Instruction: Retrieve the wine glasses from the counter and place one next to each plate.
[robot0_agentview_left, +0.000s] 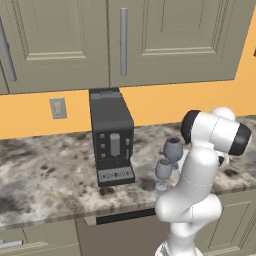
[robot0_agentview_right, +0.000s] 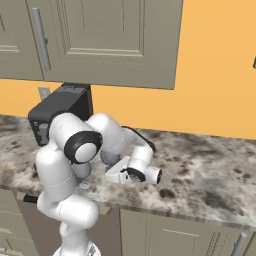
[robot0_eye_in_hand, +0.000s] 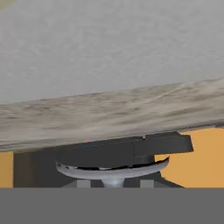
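Two grey-blue wine glasses stand on the speckled counter, right of a black coffee machine. The rounder one is behind the slimmer one. My arm bends low over the counter edge, and my hand reaches left toward the glasses, its fingers hidden behind the forearm. The hand view is rolled upside down. In it a glass's round base and stem sit between my gripper's tips, with a small gap on each side. Which of the two glasses this is I cannot tell. The plates are out of view.
The black coffee machine stands against the orange wall, close left of the glasses. Olive-grey upper cabinets hang above the counter. Bare counter stretches to the right of my hand.
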